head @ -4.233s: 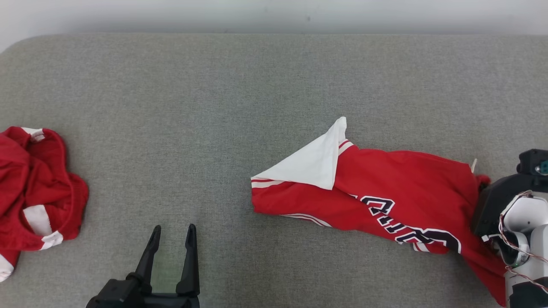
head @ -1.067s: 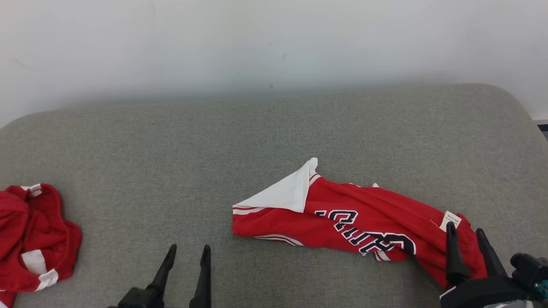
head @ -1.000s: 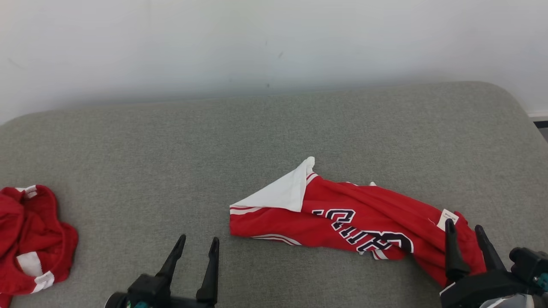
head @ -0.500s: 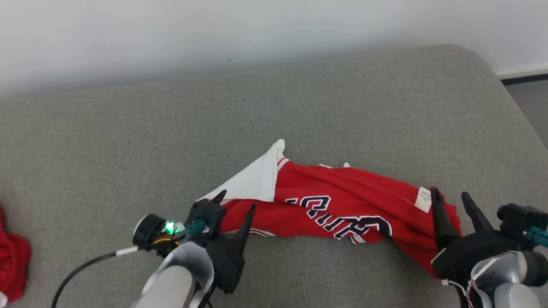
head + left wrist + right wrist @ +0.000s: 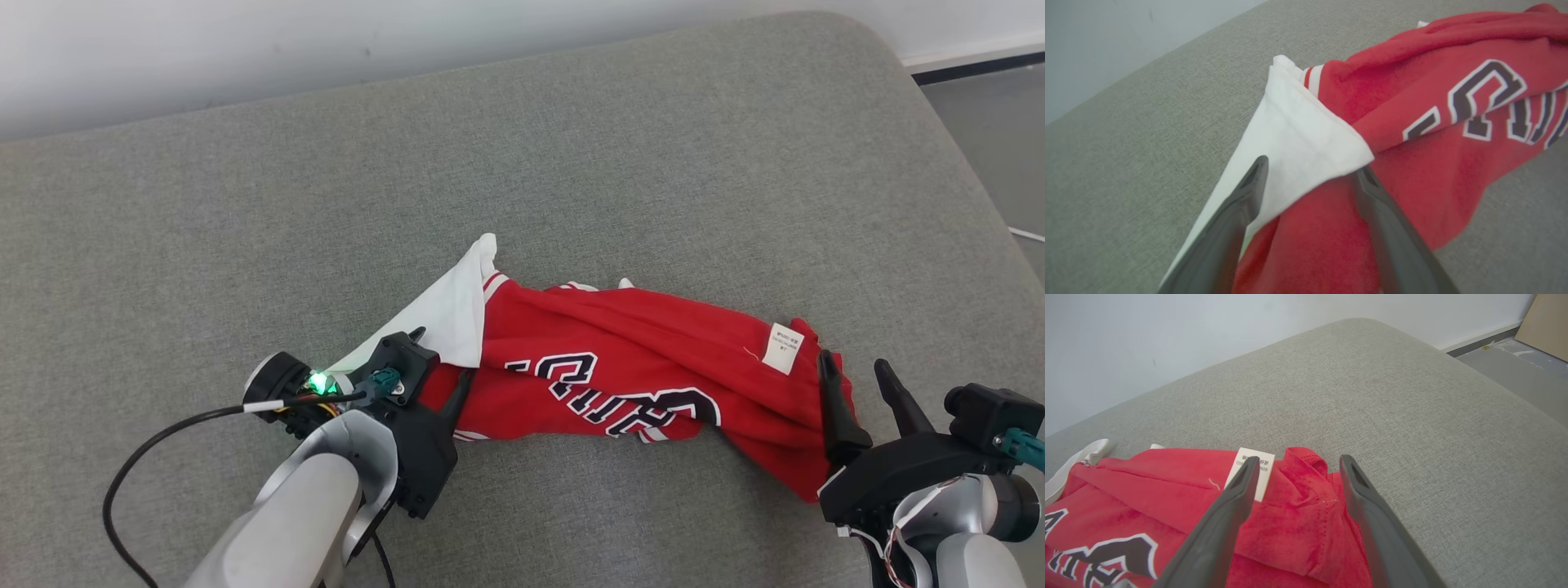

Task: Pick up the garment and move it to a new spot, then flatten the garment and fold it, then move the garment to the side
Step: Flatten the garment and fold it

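Since a few seconds earlier: the left gripper (image 5: 442, 353) has come in from the 7 o'clock edge of the head view, well apart from the cloth, to the 9 o'clock end of the garment (image 5: 620, 351). The head camera has also turned, so the whole picture has shifted. The right gripper (image 5: 852, 359) stays at the garment's 4 o'clock end.

Garment: red jersey with dark, white-edged lettering. It lies crumpled in a long band on the grey cushion (image 5: 571, 163), just below the centre of the head view, running from 9 o'clock down toward 4 o'clock. A white flap (image 5: 445, 314) is folded over its 9 o'clock end. A white label (image 5: 782, 349) sits near its 3 o'clock end.

Left gripper: jaws spread wide, straddling the flap corner. In the left wrist view 1 finger (image 5: 1235, 212) lies over the white flap and the other over red cloth. Not clamped on the cloth. Whether the tips press it, cannot tell.

Right gripper: jaws spread wide, pointing to 12 o'clock over the garment's end. In the right wrist view the label is just beside 1 fingertip (image 5: 1249, 465), with a bunched red fold between the 2 fingers. Not clamped.

Other: a black cable (image 5: 147, 441) loops from the left wrist toward 7 o'clock. A green light (image 5: 317, 381) is lit on that wrist. White wall (image 5: 245, 49) at 12 o'clock, grey floor (image 5: 988, 122) at 2 o'clock.
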Motion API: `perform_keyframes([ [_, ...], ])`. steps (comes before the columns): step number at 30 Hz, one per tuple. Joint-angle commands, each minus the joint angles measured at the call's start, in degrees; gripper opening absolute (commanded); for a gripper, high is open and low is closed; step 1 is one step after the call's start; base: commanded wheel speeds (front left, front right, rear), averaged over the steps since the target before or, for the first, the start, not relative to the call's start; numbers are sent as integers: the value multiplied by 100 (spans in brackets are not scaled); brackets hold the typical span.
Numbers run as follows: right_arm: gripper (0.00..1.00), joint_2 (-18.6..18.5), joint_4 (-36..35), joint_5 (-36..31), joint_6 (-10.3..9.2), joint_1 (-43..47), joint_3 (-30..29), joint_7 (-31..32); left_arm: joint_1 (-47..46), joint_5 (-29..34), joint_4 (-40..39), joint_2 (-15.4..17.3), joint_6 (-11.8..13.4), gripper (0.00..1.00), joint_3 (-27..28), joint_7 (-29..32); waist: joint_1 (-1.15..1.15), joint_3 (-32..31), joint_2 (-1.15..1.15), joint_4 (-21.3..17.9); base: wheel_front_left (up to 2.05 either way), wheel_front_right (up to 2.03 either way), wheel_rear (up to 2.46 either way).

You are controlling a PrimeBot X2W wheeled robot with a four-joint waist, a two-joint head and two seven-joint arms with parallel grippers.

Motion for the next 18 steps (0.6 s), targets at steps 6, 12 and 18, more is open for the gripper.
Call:
perform_keyframes([
  [6, 100, 16, 89, 40, 7, -76, 85, -63, -116, -177, 85, -61, 27, 100, 107, -244, -1, -31, -1, 22, 0, 0, 0],
  [12, 100, 15, 95, 7, 7, -62, 115, -28, -74, -289, 127, -50, 32, 100, 117, -242, -1, -60, -1, 74, 0, 0, 0],
  [18, 100, 15, 80, 24, 7, -111, 167, -3, -107, -372, 205, -175, 24, 39, 48, -305, -1, -37, -1, 106, 0, 0, 0],
])
